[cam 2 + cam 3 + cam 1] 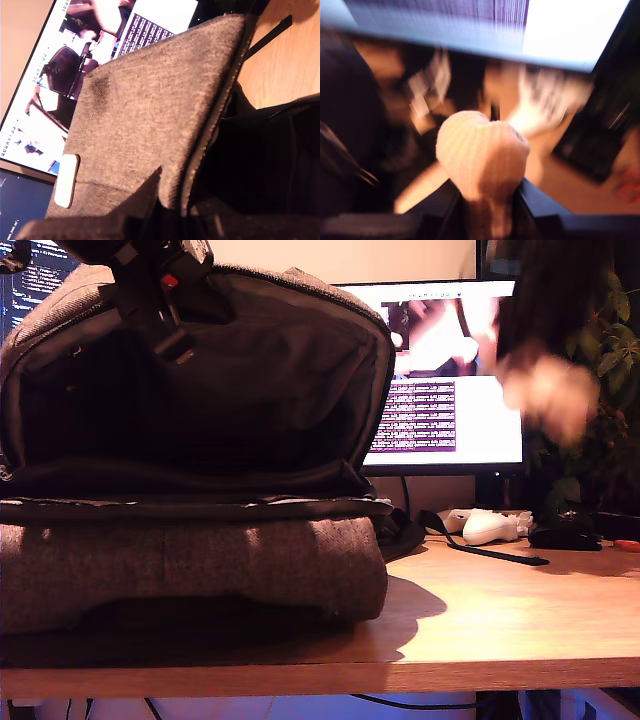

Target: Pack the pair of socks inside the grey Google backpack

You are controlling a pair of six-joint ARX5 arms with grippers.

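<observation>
On the bench (480, 620), exterior view: the grey Google backpack (190, 560) lies unzipped, dark interior showing nothing inside. My second gripper (548, 390) carries the pair of socks (545, 388), blurred, aloft toward that view's right; bring them over the rim before lowering.

First wrist view: my first gripper (150, 210) apparently pinches the flap edge, holding it up.

Second wrist view: fingers (540, 205) clamp the bundle.

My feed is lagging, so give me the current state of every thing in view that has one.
Grey woven fabric backpack: lying on the wooden desk, unzipped, flap raised.
Pale peach knit sock bundle: clamped, in the air, outside the bag.
My second gripper: shut on the socks.
My first gripper: jaws not visible.
Flat computer monitor: switched on.
</observation>
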